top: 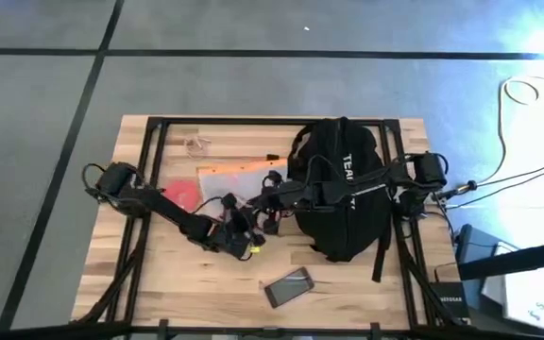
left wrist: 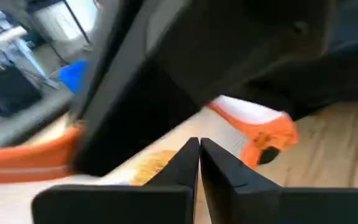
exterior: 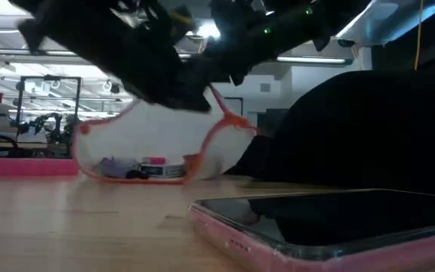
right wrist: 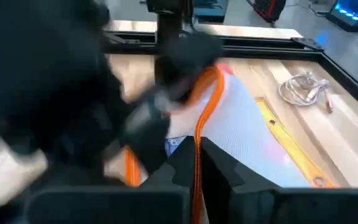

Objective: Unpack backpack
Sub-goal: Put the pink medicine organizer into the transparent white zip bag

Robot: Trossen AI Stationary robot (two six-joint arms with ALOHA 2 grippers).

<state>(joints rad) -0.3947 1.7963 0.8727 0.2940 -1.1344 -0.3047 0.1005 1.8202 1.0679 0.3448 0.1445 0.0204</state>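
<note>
The black backpack lies on the table's right half, its white lettering up. Left of it is a white mesh pouch with orange trim, also in the low view, where small items show inside it. My right gripper reaches over the backpack from the right and is shut on the pouch's orange edge. My left gripper is shut just near of the pouch, with nothing between its fingers. Whether it touches anything, I cannot tell. My right gripper pinches the pouch's orange trimmed edge between its two fingers, at the end nearest the backpack. The fingers come from the table's right, slanting down. That end is raised, while the pouch's lower part rests on the table.
A phone in a pink case lies near the table's front edge, close to the low camera. A coiled light cable lies at the far left, and a red object sits beside the pouch under the left arm.
</note>
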